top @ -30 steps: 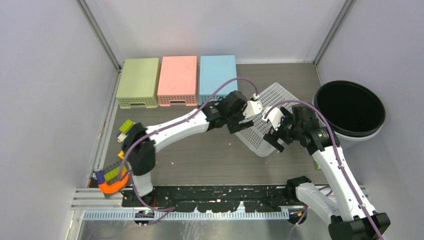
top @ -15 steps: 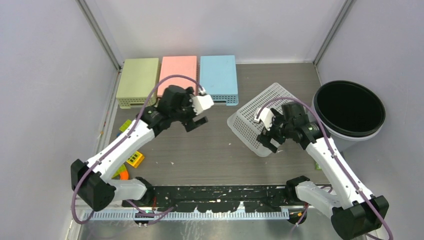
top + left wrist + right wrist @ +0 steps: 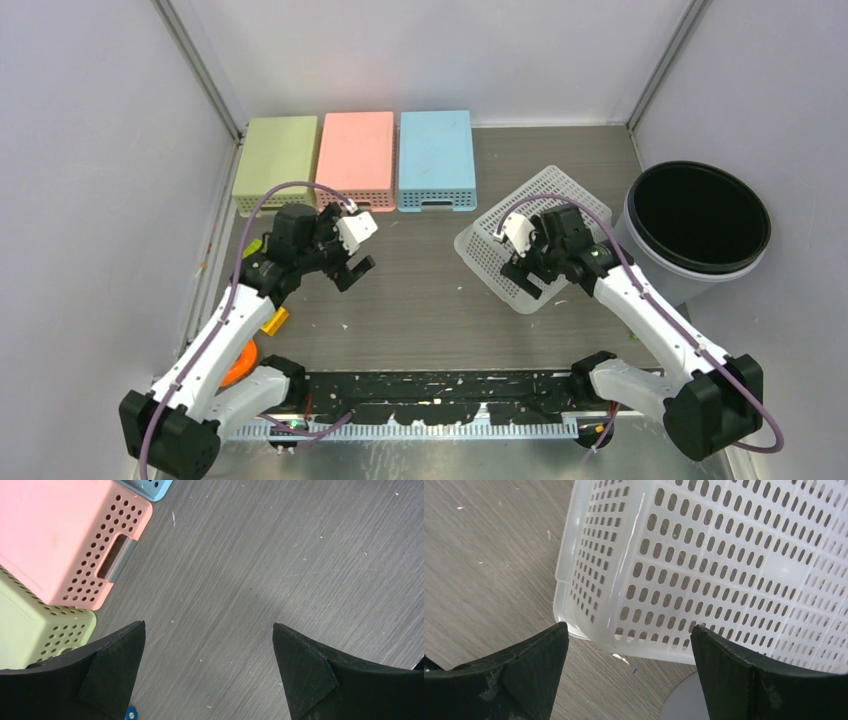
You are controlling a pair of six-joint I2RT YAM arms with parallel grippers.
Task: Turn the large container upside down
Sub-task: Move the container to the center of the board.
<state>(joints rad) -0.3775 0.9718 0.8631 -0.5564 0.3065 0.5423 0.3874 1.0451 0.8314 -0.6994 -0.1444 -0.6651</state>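
Observation:
The large white perforated container [image 3: 548,205] lies at centre right of the table with its flat holed face up and its rim on the wood. In the right wrist view [image 3: 724,555] its near corner fills the frame. My right gripper [image 3: 524,274] is open and empty just above that near-left corner, and nothing lies between its jaws in the right wrist view [image 3: 629,632]. My left gripper [image 3: 350,268] is open and empty over bare table, left of the container and apart from it. The left wrist view [image 3: 207,627] shows only wood between its jaws.
Green [image 3: 276,163], pink [image 3: 356,158] and blue [image 3: 435,156] baskets stand in a row at the back; the pink [image 3: 65,535] and green [image 3: 30,635] ones show in the left wrist view. A black round bin [image 3: 700,215] stands right of the white container. Small coloured toys [image 3: 272,320] lie at the left.
My left arm has drawn back leftward from the white container to the table in front of the pink basket. My right gripper has shifted left over the container's near corner.

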